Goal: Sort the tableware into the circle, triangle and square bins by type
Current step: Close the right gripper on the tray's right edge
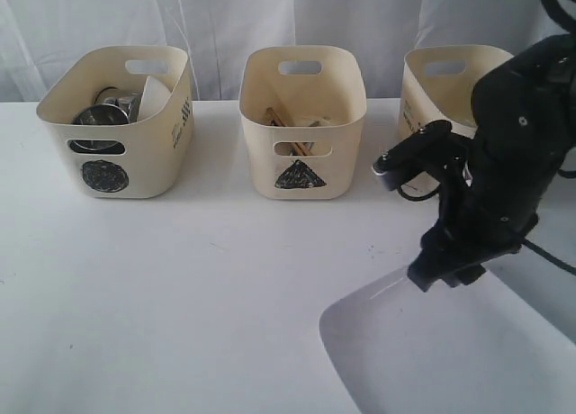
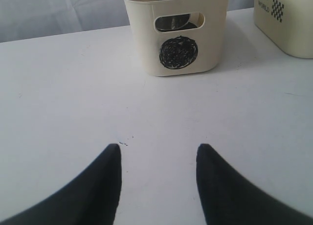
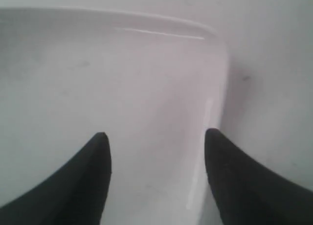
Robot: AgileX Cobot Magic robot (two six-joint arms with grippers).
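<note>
Lying just below right gripper (image 3: 155,133): white plate (image 3: 122,78).

Smooth cream plastic with a soft sheen on the circle bin (image 1: 144,153), triangle bin (image 1: 261,153) and square bin (image 1: 432,85), scribbles on the first two flat black. Shiny steel pieces (image 1: 101,117) inside the circle one, pretty reflective. Bare wood for the chopsticks (image 1: 281,120). Glossy white finish on the plate (image 1: 423,360), catching a streak of light. Matt white table (image 1: 180,288), matt black on the right gripper (image 3: 155,137). Thin white cloth for the backdrop (image 1: 225,18).

A white table (image 1: 180,288) stands before pale, pleated curtains (image 1: 225,18).
</note>
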